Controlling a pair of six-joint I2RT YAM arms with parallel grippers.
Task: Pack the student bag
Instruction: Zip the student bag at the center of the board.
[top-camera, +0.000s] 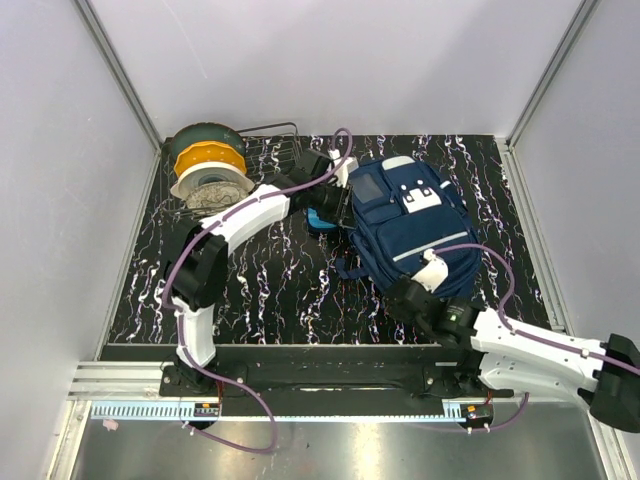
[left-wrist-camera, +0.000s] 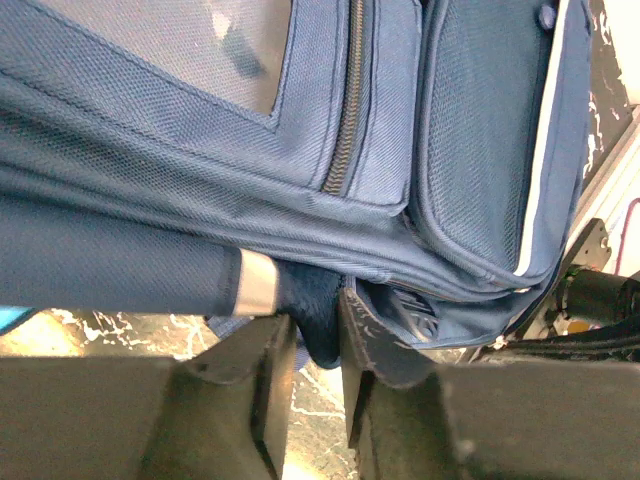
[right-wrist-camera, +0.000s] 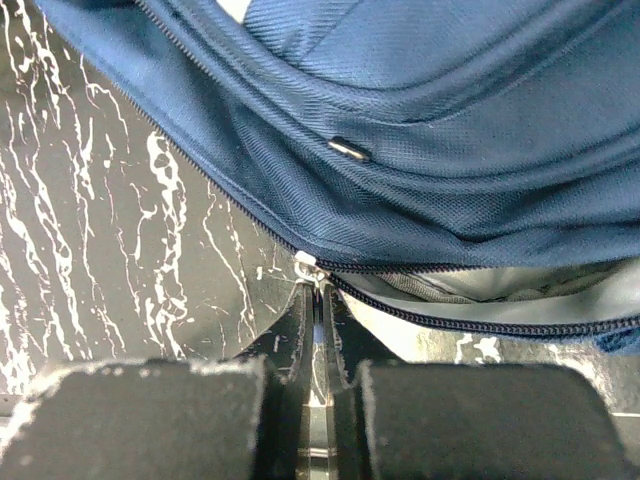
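Observation:
The student bag (top-camera: 410, 215), navy with white stripes and patches, lies on the dark marbled table right of centre. My left gripper (top-camera: 340, 197) is at the bag's left side. In the left wrist view it (left-wrist-camera: 317, 322) is shut on a dark fold of the bag's fabric (left-wrist-camera: 312, 318). My right gripper (top-camera: 412, 293) is at the bag's near edge. In the right wrist view it (right-wrist-camera: 318, 292) is shut on the silver zip pull (right-wrist-camera: 311, 268). To the right of the pull the zip gapes and shows grey lining (right-wrist-camera: 500, 288).
A wire basket (top-camera: 270, 140) at the back left holds spools, one orange (top-camera: 208, 158). A small light-blue object (top-camera: 319, 219) lies by the bag's left side under the left arm. Grey walls enclose the table on three sides.

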